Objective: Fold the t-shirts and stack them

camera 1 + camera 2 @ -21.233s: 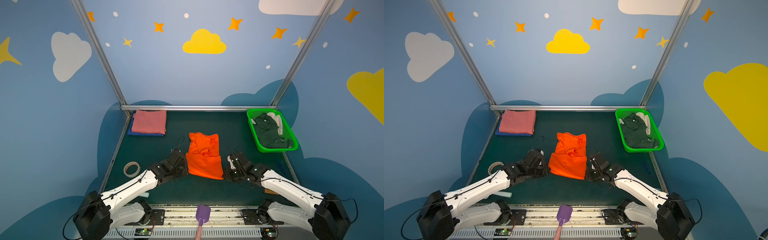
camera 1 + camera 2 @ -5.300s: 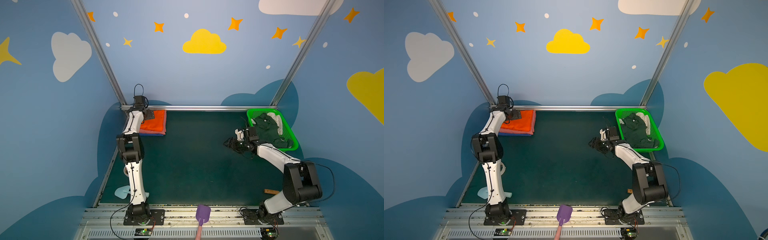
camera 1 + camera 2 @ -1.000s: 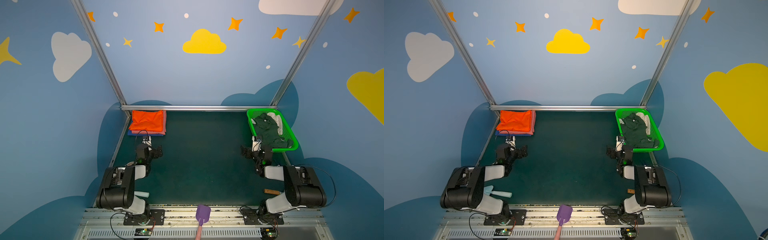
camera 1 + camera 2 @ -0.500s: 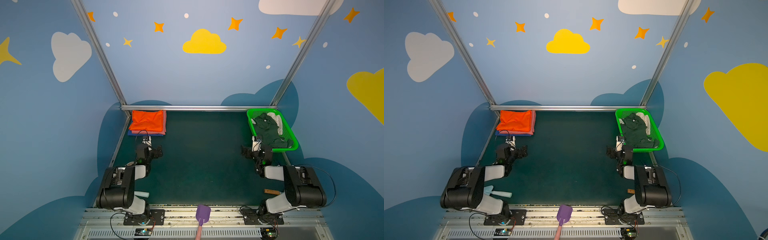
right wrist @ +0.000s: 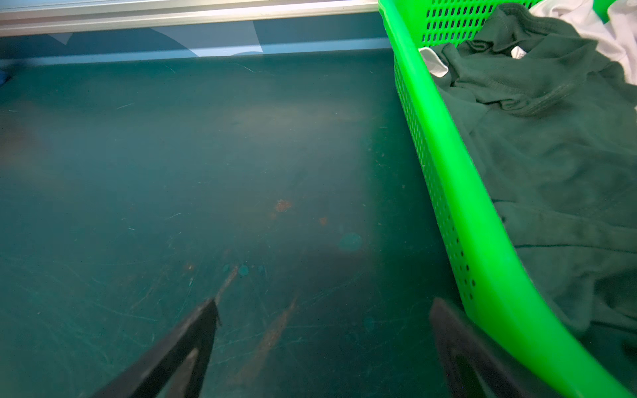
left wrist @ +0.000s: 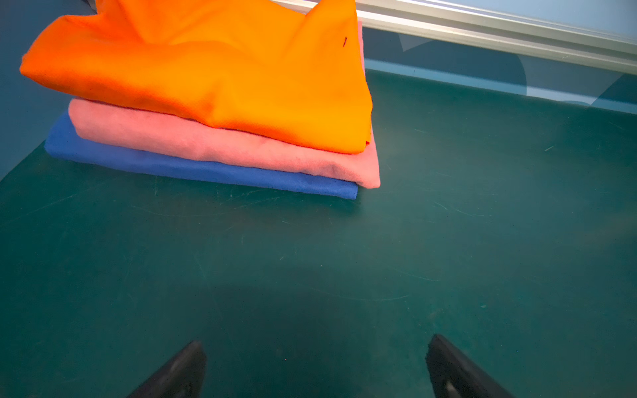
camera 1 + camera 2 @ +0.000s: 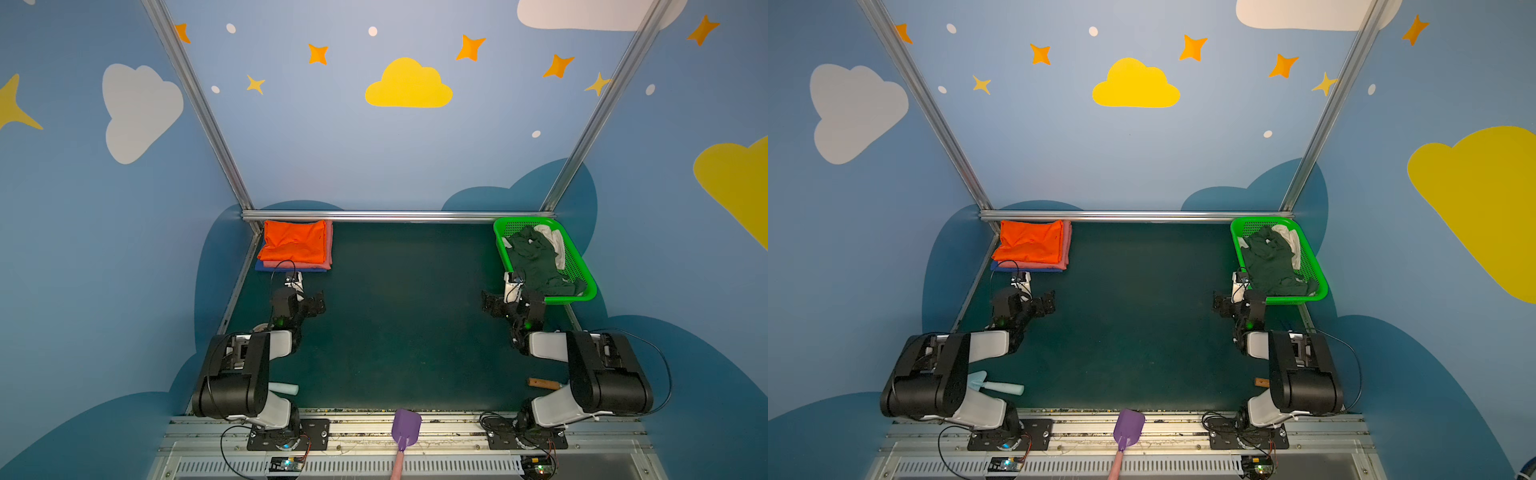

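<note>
Left arm (image 7: 249,365) folded at lower left and right arm (image 7: 598,370) at lower right in both top views; left gripper (image 6: 315,349) and right gripper (image 5: 322,310) jaws spread wide, empty.

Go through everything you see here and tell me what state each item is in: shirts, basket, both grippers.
orange t-shirt: folded, top of the stack
pink t-shirt: folded, middle of the stack
blue t-shirt: folded, bottom of the stack
green basket: upright, holding clothes
dark green garment: crumpled in the basket
white garment: crumpled, partly under the dark green one
left gripper: open, empty
right gripper: open, empty, beside the basket
</note>
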